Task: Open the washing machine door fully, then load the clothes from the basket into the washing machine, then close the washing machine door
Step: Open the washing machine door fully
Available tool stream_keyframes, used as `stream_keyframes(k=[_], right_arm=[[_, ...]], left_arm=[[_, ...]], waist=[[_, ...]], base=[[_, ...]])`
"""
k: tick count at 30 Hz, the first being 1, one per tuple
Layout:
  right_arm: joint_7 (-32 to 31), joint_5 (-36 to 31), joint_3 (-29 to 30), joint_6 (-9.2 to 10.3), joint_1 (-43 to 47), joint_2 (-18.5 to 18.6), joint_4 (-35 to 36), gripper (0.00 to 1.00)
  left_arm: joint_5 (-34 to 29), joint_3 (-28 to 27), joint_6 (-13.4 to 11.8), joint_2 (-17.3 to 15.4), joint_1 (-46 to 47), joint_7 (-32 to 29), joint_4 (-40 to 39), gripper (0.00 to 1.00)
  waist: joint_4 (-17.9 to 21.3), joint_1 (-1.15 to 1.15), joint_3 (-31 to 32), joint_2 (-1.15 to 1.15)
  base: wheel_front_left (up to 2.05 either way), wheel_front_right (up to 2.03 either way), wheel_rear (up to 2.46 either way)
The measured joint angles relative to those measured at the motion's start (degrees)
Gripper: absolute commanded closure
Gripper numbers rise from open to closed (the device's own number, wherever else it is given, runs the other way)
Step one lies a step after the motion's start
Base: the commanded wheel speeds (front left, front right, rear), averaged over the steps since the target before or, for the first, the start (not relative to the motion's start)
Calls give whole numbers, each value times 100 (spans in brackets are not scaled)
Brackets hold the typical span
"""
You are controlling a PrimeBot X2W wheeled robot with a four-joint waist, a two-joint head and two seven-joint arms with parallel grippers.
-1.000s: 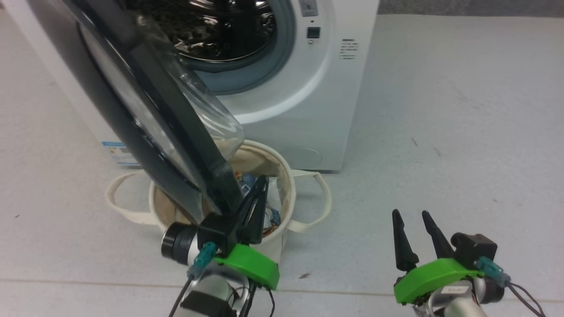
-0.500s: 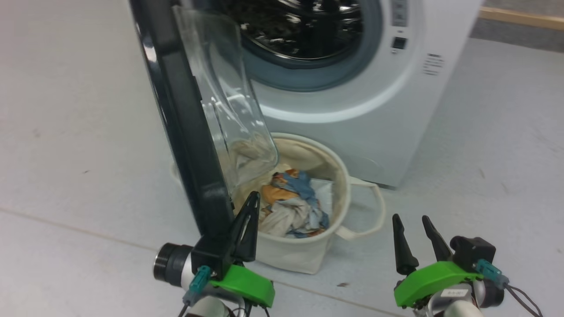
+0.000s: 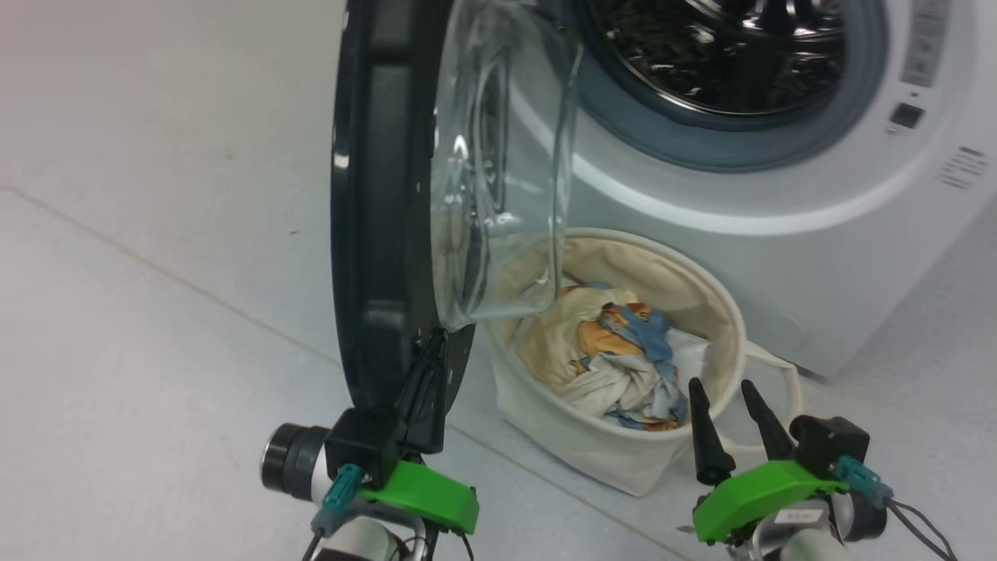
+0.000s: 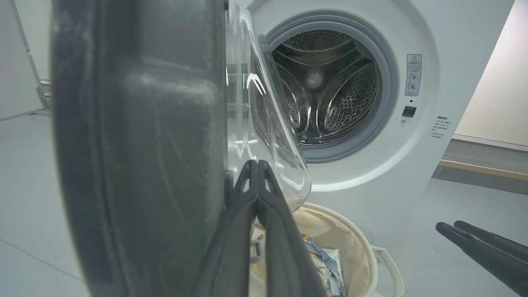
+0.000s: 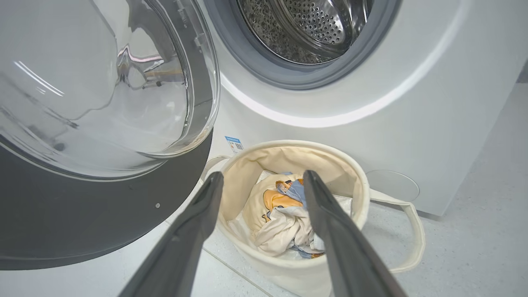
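Right wrist view, clothes [image 5: 275,220] inside basket [image 5: 330,163]

Pale floor [image 3: 156,351] beneath the washing machine [image 3: 818,257] and, perhaps against it, the basket [image 3: 580,446].

Bright, even light; glare streaks the washing machine door [image 5: 103,82]; wrist-view edges bend.

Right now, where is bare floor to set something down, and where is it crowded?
Bare floor lies wide left of the washing machine door; a smaller patch lies right of the basket, beside the right pincer. Crowded: the door's glass, the basket and the washing machine stand close together.
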State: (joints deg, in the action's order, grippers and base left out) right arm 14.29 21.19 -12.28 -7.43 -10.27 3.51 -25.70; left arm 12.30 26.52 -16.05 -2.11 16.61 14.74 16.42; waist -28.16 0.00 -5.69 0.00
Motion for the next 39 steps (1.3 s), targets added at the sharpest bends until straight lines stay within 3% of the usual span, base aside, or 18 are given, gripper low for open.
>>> stream_keyframes(k=[4,12,21,30,39], right_arm=[[0,-22,-135,0,-31,1,-89,0],[0,-51,-458,0,-484,93,-162,0],[0,-101,-421,0,-564,457,-200,0],[0,-168,-350,0,-680,750,-89,0],[-2,-211,-492,0,-916,972,-66,0]], left_arm=[[8,-77,1,4,15,0,-16,100],[102,-565,-9,13,221,0,-23,100],[427,-1917,-157,-36,425,0,-48,100],[896,-3091,337,-104,1028,0,431,100],[929,-3618,708,-269,1833,0,1358,100]], waist=[[-238,0,-100,0],[-321,0,-469,0],[-343,0,-930,0],[-353,1,-1405,0],[-353,1,-1718,0]], base=[[0,0,0],[0,0,0],[0,0,0],[0,0,0],[0,0,0]])
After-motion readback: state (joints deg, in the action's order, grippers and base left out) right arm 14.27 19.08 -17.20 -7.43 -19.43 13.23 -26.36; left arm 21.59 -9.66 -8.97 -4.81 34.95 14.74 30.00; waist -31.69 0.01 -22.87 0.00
